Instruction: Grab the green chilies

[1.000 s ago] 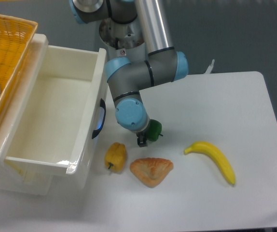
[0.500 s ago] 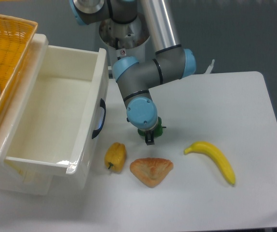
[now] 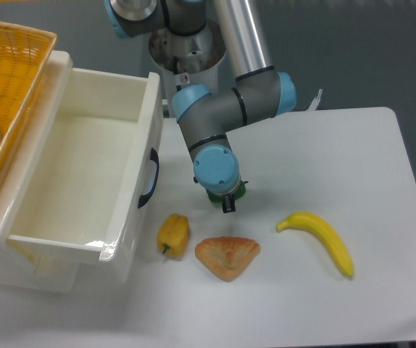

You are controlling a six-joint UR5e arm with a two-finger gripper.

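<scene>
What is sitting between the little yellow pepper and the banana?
The pastry lies between the yellow pepper and the banana, seen in the fixed camera view.

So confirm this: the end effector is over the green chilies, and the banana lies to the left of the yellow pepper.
Not quite. In the camera view the banana lies to the right of the yellow pepper, beyond the pastry. The end effector is indeed over the green chilies, mostly hiding them.
</scene>
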